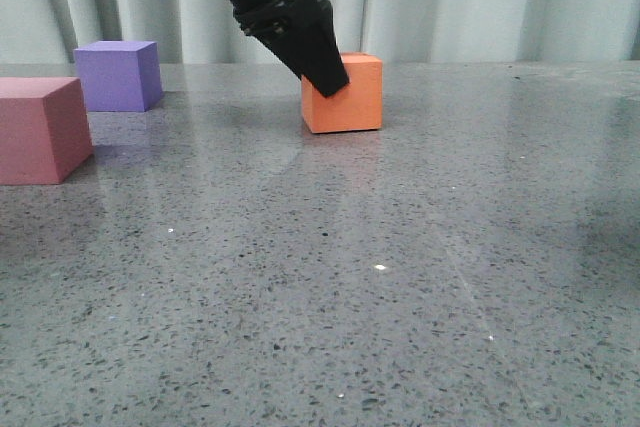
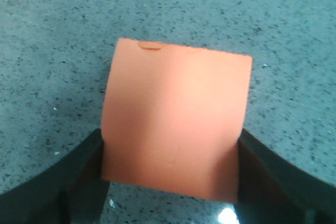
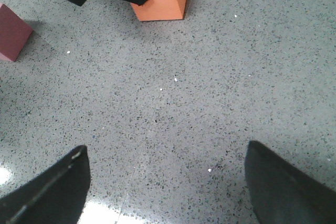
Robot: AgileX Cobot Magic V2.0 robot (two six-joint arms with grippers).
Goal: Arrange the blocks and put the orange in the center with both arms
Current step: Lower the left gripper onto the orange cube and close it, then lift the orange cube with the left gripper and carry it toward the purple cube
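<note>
The orange cube (image 1: 345,95) sits on the desk (image 1: 400,267) at about 12 o'clock from the desk's middle in the front view, flat on its base. The left tool (image 1: 325,72) comes down on it from 11 o'clock, its dark tip covering the cube's upper near corner. In the left wrist view the cube (image 2: 176,121) fills the space between the two black fingers (image 2: 79,182), which lie against its opposite sides, so the tool is clamped on it.

The right tool (image 3: 168,182) hangs over bare desk well apart from the cube, at 6 o'clock of it in the right wrist view, with its fingers (image 3: 47,187) spread wide and nothing between them.

The pinkish-red cube (image 1: 40,130) stands at 9 o'clock of the orange one, close to the picture's edge, and the purple cube (image 1: 118,75) at 10 o'clock, farther back; the two are near each other but not touching.

All three cubes are matte, with sharp edges and flat faces; the orange one bears a small curved nick near one edge. The desk is grey speckled stone, polished enough to mirror the cubes faintly. Pale pleated curtains (image 1: 480,2) hang behind.
</note>
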